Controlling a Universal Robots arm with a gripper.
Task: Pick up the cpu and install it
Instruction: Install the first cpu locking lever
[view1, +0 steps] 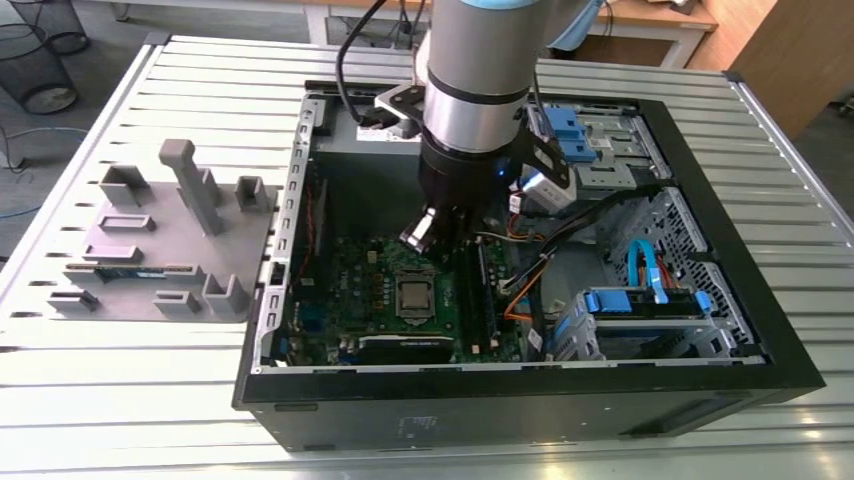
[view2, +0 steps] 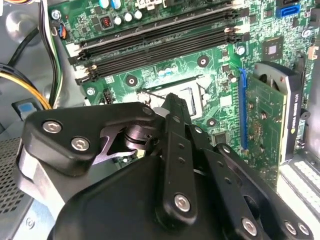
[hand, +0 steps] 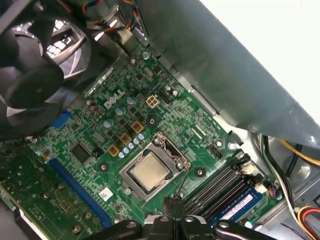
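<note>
Table (view1: 120, 400) slatted metal: tray (view1: 160, 235), case (view1: 534, 410) with socketed cpu (hand: 150, 171); bins (view1: 34, 60) beyond.

silver square cpu (hand: 151, 171): 1, on green circuit board (hand: 90, 134) | long black memory slots (view2: 155, 42): 4, on board | grey moulded tray (view1: 243, 250): 1

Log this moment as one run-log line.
claw: shut, empty, over green board | cpu: lying in socket | claw-cpu: apart

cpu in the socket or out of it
In. The cpu lies flat inside the socket's metal frame on the green board, silver top up; the gripper is apart from it.
</note>
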